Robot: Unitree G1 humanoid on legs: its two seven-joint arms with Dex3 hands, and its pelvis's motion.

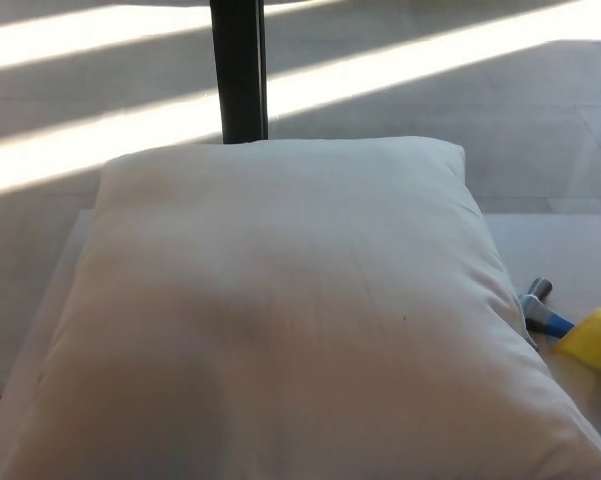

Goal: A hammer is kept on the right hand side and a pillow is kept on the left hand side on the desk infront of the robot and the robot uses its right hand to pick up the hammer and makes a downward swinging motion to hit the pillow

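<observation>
Steel head, blue neck and yellow grip: one hammer [570,330], lying on the desk [565,245] at the right edge of the head view. Partly tucked behind the pillow's right edge, head end touching or just beside the fabric; hard to say which. Only the head, a short blue stretch and the start of the yellow grip visible, the rest cut off by the picture's border.

One pillow [280,320], cream white, plump and roughly square, lying flat and filling most of the view. Far corners rounded, near edge running out of the bottom of the picture. One tiny dark speck on its right half.

Pale desk showing only as a narrow strip along the pillow's left side and a wider bare patch to the right, where the hammer lies.

Beyond the desk: one dark upright post [240,70] rising behind the pillow's far edge, and a grey floor [500,130] crossed by two bright bands of sunlight slanting from lower left to upper right.

No hands in the picture, neither left nor right, but the hammer has shifted and turned, the right hand closing on it out of view.
</observation>
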